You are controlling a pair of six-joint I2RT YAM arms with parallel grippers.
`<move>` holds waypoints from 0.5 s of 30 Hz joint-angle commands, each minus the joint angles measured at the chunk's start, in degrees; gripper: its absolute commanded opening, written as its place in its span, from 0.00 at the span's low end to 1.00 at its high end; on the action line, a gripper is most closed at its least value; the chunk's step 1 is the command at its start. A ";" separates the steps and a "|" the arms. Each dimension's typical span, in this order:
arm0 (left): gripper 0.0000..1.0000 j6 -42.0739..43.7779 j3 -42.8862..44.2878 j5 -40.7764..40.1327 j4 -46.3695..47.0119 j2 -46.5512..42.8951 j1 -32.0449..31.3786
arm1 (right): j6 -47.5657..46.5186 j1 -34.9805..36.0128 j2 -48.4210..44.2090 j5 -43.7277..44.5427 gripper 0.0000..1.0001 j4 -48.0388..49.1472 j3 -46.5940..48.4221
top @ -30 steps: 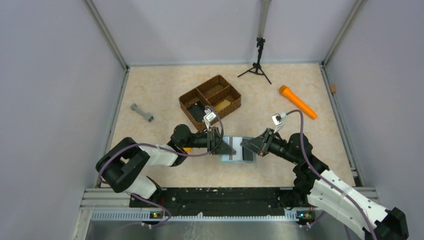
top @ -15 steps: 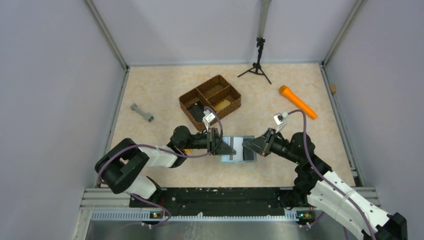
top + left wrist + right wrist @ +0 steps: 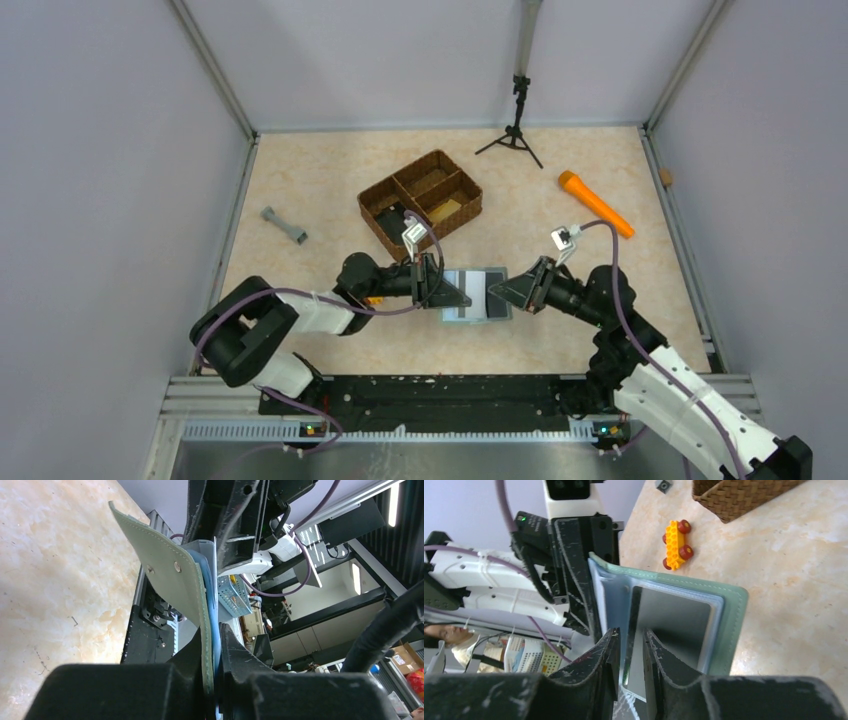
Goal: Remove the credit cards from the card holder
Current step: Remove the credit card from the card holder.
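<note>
Left pincer (image 3: 455,293): we see it clamped tight on the left edge of the card holder (image 3: 474,296). In the left wrist view the green cover and blue pocket leaves are squeezed between its fingers (image 3: 240,655).
Right pincer (image 3: 498,292): it reaches in from the right with its jaws a narrow gap apart, both fingers in front of the holder's open face. We cannot tell whether there is a card or a bare pocket leaf between them.
Card holder: it is spread open above the near middle of the tabletop (image 3: 320,180), between the two pincers. It hangs well clear of the tabletop.
Holder's make: a grey-green stitched cover (image 3: 167,575) with two small metal studs, and pale blue-clear pockets inside.
Credit card (image 3: 671,622): dark grey, inside a clear pocket of the holder and just beside the right pincer's fingertips.
Basket (image 3: 375,190): brown, woven, with three compartments. It sits just far of the holder, and we see a black block in one compartment and a yellowish piece in another.
Toy car (image 3: 676,545): yellow with red wheels, on the tabletop to the left of the holder.
Torch (image 3: 595,204): orange, far right, well apart from the holder.
Grey piece (image 3: 284,226): on the left of the tabletop.
Tripod (image 3: 516,135): small and black, at the far edge.
</note>
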 commanded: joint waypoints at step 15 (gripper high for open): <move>0.05 -4.14 2.59 1.20 12.25 4.87 0.05 | 1.31 -0.36 4.95 -10.31 0.28 13.99 -2.02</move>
